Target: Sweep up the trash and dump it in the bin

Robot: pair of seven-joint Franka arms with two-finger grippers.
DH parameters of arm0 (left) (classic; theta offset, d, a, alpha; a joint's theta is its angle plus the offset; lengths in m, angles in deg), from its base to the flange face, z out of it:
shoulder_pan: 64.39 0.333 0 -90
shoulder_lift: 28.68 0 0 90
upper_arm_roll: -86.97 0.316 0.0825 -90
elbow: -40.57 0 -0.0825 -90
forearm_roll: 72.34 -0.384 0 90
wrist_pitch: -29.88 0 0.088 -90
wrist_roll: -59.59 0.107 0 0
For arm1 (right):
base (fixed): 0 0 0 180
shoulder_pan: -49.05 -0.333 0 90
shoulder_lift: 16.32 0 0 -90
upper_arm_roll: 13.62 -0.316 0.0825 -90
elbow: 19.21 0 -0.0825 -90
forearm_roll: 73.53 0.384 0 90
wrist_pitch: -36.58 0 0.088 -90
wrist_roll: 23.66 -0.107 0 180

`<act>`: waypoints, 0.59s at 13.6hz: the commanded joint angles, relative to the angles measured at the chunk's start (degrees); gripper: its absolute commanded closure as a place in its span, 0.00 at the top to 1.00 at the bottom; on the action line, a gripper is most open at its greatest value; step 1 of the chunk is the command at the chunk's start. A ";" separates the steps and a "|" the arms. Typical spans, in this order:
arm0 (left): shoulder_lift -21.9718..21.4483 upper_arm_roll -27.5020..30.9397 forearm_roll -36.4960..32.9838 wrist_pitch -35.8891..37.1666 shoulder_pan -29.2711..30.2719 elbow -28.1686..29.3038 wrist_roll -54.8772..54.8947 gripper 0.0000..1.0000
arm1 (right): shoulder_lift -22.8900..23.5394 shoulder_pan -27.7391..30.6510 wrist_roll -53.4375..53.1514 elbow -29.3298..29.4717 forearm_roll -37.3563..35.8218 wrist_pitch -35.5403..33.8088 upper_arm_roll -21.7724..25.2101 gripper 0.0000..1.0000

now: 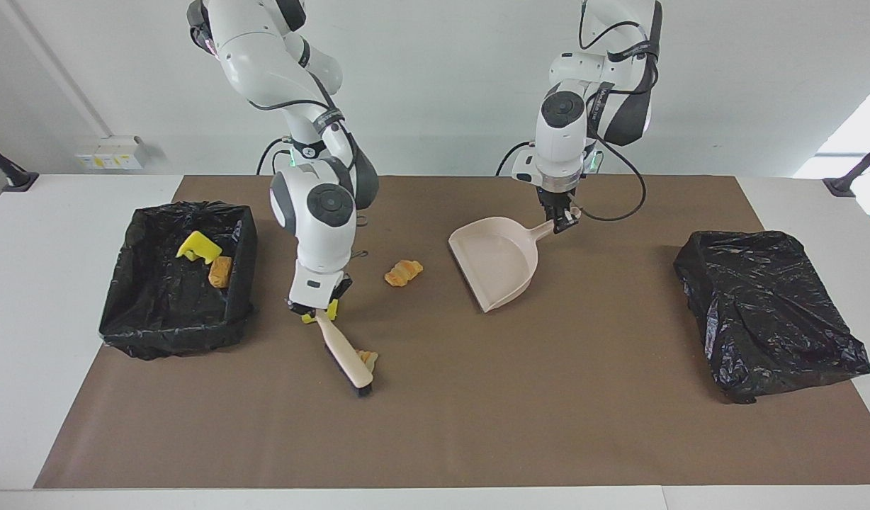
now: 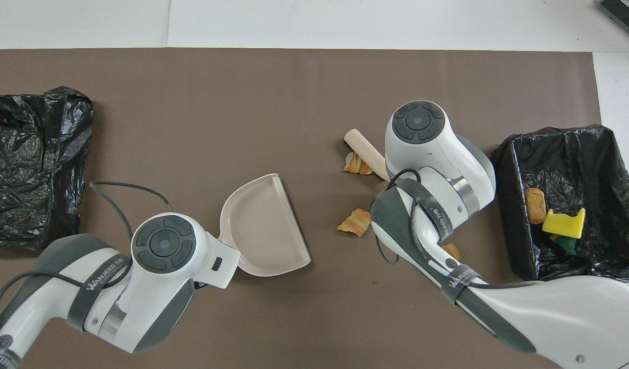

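My right gripper (image 1: 314, 307) is shut on the handle of a beige brush (image 1: 341, 348), whose black bristles rest on the mat against a croissant piece (image 1: 368, 358). A yellow sponge scrap (image 1: 308, 317) peeks out under that gripper. Another croissant piece (image 1: 403, 272) lies between the brush and the beige dustpan (image 1: 495, 262). My left gripper (image 1: 562, 221) is shut on the dustpan's handle, and the pan's mouth faces the trash. In the overhead view, the brush (image 2: 364, 149) and the swept croissant piece (image 2: 357, 165) show beside the right wrist. The black-lined bin (image 1: 245, 241) holds a yellow sponge (image 1: 198, 246) and a bread piece (image 1: 220, 270).
A crumpled black bag (image 1: 768, 312) lies at the left arm's end of the brown mat (image 1: 477, 425). A small bread scrap (image 2: 451, 250) shows under the right forearm, close to the bin (image 2: 504, 205). White table borders the mat.
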 commanded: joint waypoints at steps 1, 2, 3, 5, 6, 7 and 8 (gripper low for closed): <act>-0.45 0.65 -0.23 -1.16 -0.78 0.53 -1.14 0.00 | -1.82 1.82 6.76 -2.92 9.06 -0.20 -0.66 0.00; -0.45 0.65 -0.23 -1.16 -0.78 0.53 -1.58 0.00 | -1.91 1.73 6.51 -2.84 11.61 -0.99 -0.74 0.00; -0.54 0.65 -0.23 -1.16 -0.78 0.53 -1.85 0.00 | -2.09 1.73 5.98 -2.14 15.21 -2.13 -0.75 0.00; -0.54 0.65 -0.14 -1.16 -0.78 0.53 -1.94 0.00 | -4.97 3.82 4.23 -1.52 18.40 -4.50 -0.48 0.00; -0.45 0.65 -0.14 -1.16 -0.70 0.53 -1.94 0.00 | -6.82 5.58 3.78 -1.60 18.41 -5.82 -0.48 0.00; -0.45 0.65 -0.05 -1.16 -0.70 0.53 -1.94 0.00 | -8.40 7.34 3.52 -1.69 18.41 -6.87 -0.31 0.00; -0.45 0.65 0.47 -1.16 -0.70 0.53 -1.94 0.00 | -9.72 9.70 3.43 -2.13 17.97 -7.41 -0.22 0.00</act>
